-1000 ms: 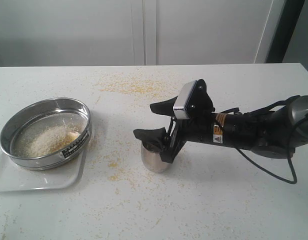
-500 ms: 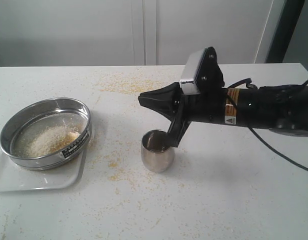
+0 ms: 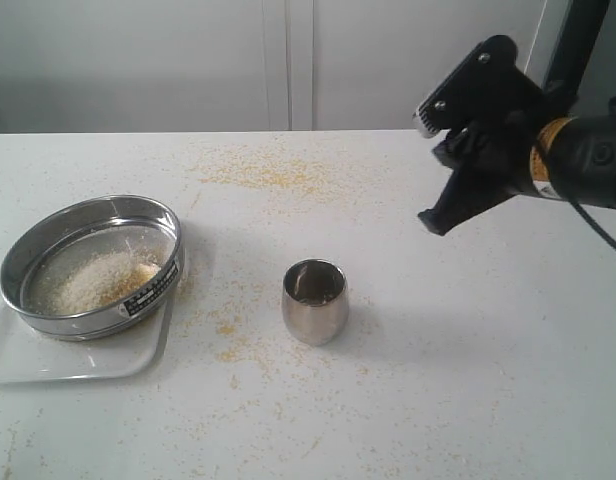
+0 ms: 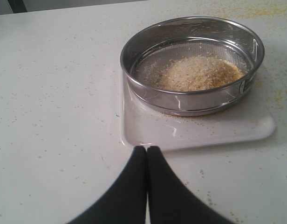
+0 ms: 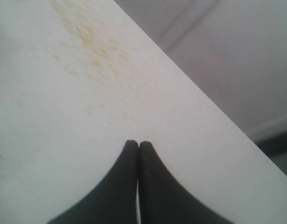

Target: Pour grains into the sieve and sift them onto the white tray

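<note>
Exterior view: a white table [image 3: 468, 400] is seen filling most of the frame, backed by pale cabinet doors [image 3: 288, 60]. The right arm [image 3: 578, 155] is held in the air over the table's far right part. The right gripper [image 3: 435, 218] is pointed down and leftward, well apart from everything on the table. In the right wrist view its two black fingers are seen pressed together, nothing between them. The left gripper [image 4: 146, 150] is recorded only in the left wrist view: jaws closed, empty, tips just beside the rim of the white tray [image 3: 78, 362]; contact cannot be told. The white tray is set at the table's left edge. The sieve [image 3: 88, 322] is seated upright on it, overhanging the rim on one side. The grains [image 3: 98, 280] are heaped on the mesh inside the sieve, toward the side bearing the label strip [image 3: 148, 292]. A steel cup [image 3: 315, 302] is stood upright near mid-table, well apart from the sieve. Yellow specks [image 3: 258, 172] are scattered beyond and around the cup.
</note>
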Controlling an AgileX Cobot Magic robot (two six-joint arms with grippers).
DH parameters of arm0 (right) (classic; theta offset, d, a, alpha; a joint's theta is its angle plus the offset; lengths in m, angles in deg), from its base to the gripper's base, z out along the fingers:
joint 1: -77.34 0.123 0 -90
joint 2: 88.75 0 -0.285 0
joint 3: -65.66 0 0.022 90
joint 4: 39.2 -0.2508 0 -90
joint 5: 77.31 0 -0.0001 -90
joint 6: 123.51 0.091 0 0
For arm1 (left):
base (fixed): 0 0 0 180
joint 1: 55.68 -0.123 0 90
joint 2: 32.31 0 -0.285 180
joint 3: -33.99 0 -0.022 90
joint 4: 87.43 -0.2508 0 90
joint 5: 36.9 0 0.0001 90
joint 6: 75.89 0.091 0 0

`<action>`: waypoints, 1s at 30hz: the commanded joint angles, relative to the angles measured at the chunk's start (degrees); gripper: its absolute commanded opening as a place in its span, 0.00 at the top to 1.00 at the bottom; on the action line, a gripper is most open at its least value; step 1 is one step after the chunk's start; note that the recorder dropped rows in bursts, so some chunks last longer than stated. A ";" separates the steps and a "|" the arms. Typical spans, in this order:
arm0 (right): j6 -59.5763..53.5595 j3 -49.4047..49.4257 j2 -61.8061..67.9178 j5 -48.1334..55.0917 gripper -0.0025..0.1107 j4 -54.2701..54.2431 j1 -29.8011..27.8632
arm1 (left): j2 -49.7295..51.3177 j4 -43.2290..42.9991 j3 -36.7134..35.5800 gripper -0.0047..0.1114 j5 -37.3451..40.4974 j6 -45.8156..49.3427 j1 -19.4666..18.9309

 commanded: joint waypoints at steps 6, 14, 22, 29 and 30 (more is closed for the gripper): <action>-3.45 -0.05 -3.96 33.74 0.98 -5.05 -0.09 | -0.28 0.39 -0.18 0.96 -0.19 -0.18 0.11; -28.00 -0.93 -3.96 39.78 0.98 -40.42 -7.74 | -0.28 0.39 -0.18 0.96 -0.19 -0.18 0.11; -38.57 -0.71 -4.08 41.55 0.98 -62.86 -15.83 | -0.28 0.39 -0.18 0.96 -0.19 -0.18 0.11; -38.57 -0.61 -4.41 41.94 0.98 -64.25 -16.61 | -0.28 0.39 -0.18 0.96 -0.19 -0.18 0.11; -38.57 -0.61 -4.41 41.91 0.98 -64.40 -16.61 | -0.28 0.39 -0.18 0.96 -0.19 -0.18 0.11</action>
